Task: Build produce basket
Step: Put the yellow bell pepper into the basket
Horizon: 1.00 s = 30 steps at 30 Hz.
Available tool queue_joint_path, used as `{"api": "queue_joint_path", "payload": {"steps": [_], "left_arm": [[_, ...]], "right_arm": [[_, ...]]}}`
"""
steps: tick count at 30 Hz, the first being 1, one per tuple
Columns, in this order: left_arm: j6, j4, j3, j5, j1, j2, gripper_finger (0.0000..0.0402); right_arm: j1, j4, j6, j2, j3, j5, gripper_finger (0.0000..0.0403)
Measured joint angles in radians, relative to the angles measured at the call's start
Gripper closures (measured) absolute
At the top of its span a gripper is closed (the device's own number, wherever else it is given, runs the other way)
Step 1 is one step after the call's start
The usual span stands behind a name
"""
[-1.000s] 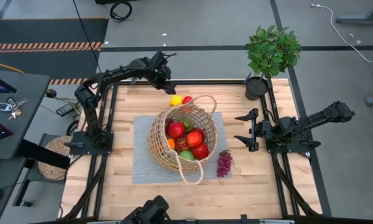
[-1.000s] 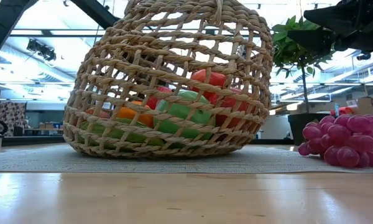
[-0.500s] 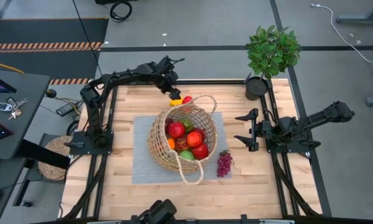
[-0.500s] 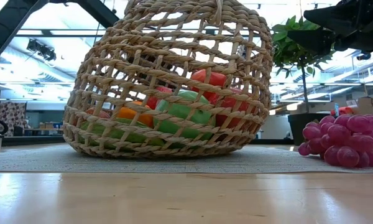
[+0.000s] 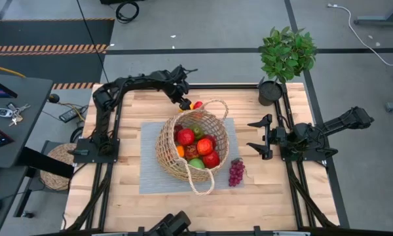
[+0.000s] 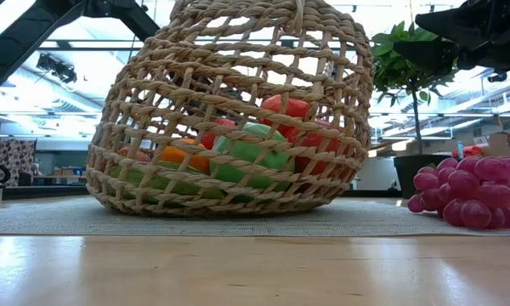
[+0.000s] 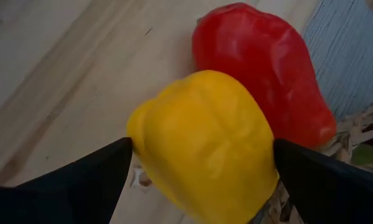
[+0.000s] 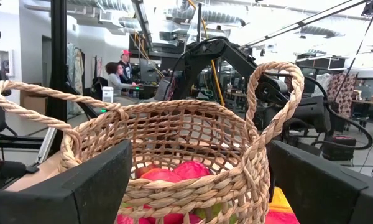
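Basket [image 5: 194, 146], beside our left gripper [image 7: 202, 155]: we count it mostly filled. Grapes [image 5: 236, 172], near our waiting right gripper [image 5: 259, 137], jaws wide: still out. Yellow pepper [image 7: 205, 146], between our left gripper's wide jaws, ungripped; red pepper [image 7: 261, 68] just beyond: both out.

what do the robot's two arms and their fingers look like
Both arms are matte black, built of slim jointed links on black bases bolted at the table's sides. The left gripper and right gripper each carry two flat, dark fingers that taper to wedge-like tips, as on the left fingers and the right fingers. No markings or coloured parts are visible.
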<state>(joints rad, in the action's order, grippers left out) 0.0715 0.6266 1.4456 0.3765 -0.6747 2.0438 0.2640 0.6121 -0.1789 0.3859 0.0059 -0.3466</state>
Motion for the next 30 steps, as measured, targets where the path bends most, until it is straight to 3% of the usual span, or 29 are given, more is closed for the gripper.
{"api": "queue_joint_path", "payload": {"steps": [8,20,30], "left_arm": [[-0.005,-0.014,0.001,-0.02,0.01,0.013,0.0013],[-0.018,-0.014,-0.001,-0.012,0.011,0.015,0.0089],[-0.071,0.007,-0.008,-0.036,0.008,-0.084,0.0092]], "right_arm": [[0.0,0.0,0.0,0.0,0.0,0.0,0.0023],[0.0,0.0,0.0,0.0,0.0,0.0,0.0023],[0.0,0.001,0.0,0.0,0.0,0.0,0.0023]]}}
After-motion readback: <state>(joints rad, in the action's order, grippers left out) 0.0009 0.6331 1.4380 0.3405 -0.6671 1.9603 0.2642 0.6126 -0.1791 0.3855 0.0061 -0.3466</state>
